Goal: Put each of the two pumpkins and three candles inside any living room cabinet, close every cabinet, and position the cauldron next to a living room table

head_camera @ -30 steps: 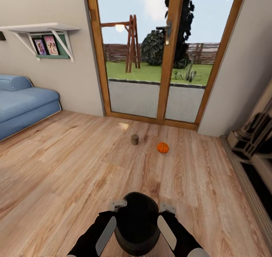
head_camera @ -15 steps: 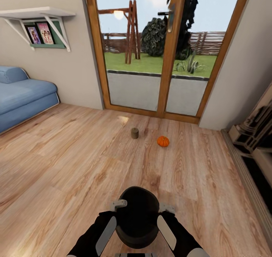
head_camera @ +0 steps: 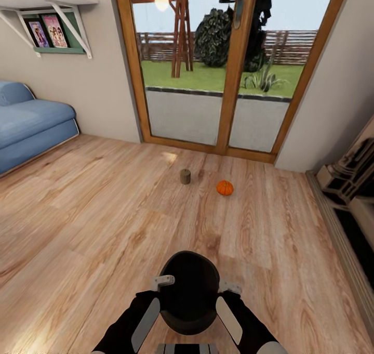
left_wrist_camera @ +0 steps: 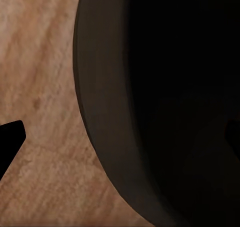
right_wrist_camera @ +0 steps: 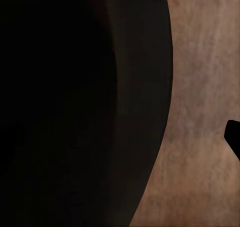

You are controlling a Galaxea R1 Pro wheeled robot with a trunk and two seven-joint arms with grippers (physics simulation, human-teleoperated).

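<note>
Cauldron [head_camera: 188,291] carried between both arms over the wooden floor [head_camera: 93,224].

The left gripper [head_camera: 162,280] and right gripper [head_camera: 230,287] sit against opposite sides of the black pot, its round belly lying between the two sets of fingers; whether each pair is spread or pressed together I cannot tell (only pale finger tips peek out beside the rim). In the wrist views the dark wall of the pot [left_wrist_camera: 165,107] [right_wrist_camera: 80,107] looms right beside the fingers, with floor planks past it. Well beyond the fingers, toward the glass door [head_camera: 228,68], a candle [head_camera: 185,177] stands upright on the floor, and a pumpkin [head_camera: 225,187] rests near it, apart from it. A blue sofa [head_camera: 28,128] lies far off on the left arm's side.
</note>
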